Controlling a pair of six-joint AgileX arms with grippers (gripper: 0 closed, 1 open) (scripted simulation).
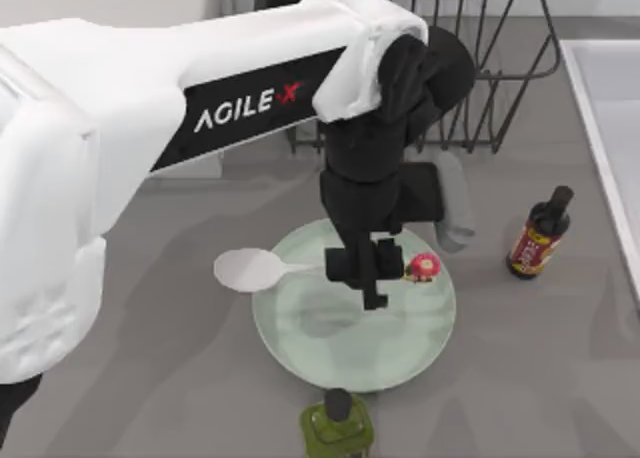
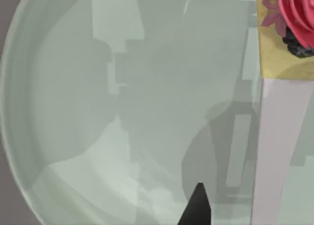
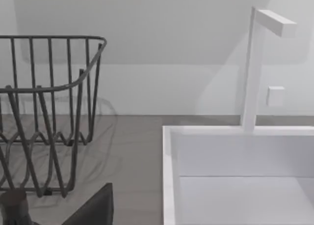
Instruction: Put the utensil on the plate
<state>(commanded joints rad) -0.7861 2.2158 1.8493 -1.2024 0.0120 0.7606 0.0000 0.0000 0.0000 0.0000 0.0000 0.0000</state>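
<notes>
Grey tabletop (image 1: 150, 398) carried the plate (image 1: 400, 353). Your left pincer (image 1: 374, 278) gripped the spoon (image 1: 250, 269) mid-handle above it, bowl overhanging the rim. Released there, the spoon could tip off. Your right arm sat parked near the sink (image 3: 235, 151).

Soft even light, faint shadows, glossy plate (image 1: 400, 353).

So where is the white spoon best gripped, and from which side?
Grip the white spoon by its thin handle, between bowl and flower knob, from above, fingers across it. It is straight, narrow and runs level over the plate rim; the bowl is wide. The left gripper is over that stretch.
</notes>
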